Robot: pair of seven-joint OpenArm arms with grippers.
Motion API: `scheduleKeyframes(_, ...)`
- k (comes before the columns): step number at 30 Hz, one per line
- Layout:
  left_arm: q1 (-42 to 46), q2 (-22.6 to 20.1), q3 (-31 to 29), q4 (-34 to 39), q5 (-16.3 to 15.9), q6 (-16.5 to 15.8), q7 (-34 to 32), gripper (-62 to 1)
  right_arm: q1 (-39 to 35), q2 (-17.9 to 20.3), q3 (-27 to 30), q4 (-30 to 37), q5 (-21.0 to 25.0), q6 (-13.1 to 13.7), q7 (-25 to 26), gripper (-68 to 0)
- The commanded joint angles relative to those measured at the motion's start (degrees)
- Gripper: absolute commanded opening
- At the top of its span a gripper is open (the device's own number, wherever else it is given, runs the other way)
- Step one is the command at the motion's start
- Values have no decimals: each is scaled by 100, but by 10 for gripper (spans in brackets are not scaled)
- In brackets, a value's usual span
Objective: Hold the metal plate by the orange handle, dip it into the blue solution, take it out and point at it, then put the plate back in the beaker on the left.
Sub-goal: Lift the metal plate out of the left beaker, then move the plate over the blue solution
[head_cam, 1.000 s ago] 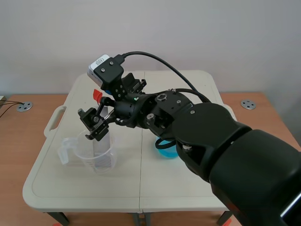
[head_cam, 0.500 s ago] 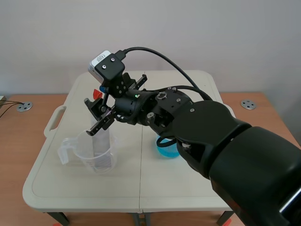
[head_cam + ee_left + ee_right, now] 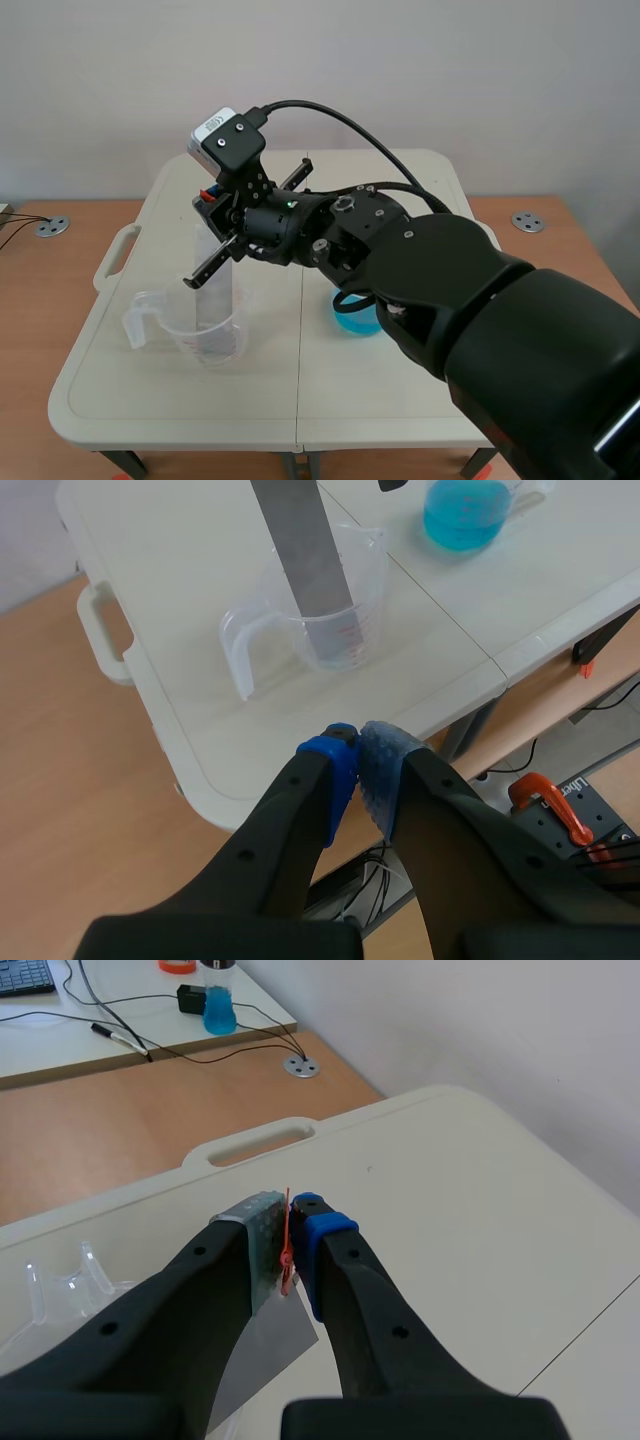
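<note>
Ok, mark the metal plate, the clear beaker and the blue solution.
metal plate [image 3: 303, 560]: left wrist view, bare face above the beaker's rim.
clear beaker [image 3: 368, 600]: left wrist view, side wall beside the plate.
blue solution [image 3: 462, 518]: left wrist view, liquid surface.

Lighting: bright, even, diffuse; soft faint shadow beside the clear beaker on the pale table; mild sheen along my right arm.

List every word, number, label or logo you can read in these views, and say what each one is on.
Nothing reads clearly.
Red graduation marks on the clear beaker holding the metal plate: too small to read.
Logo on the white wrist camera: too small to read.
White lettering on the black board: blurred and partly hidden.
</note>
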Motion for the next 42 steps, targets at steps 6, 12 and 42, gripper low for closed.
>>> scheduleKeyframes(6,-15,11,31,46,-35,-13,-79,-560,164,-31,0,111,13,459,444,-665)
scheduleKeyframes(12,-15,11,31,46,-35,-13,-79,-560,162,-17,0,122,4,997,518,-665)
scheduleKeyframes(42,-15,11,31,46,-35,-13,-81,-560,-509,1049,13,2754,0,1818,245,-664)
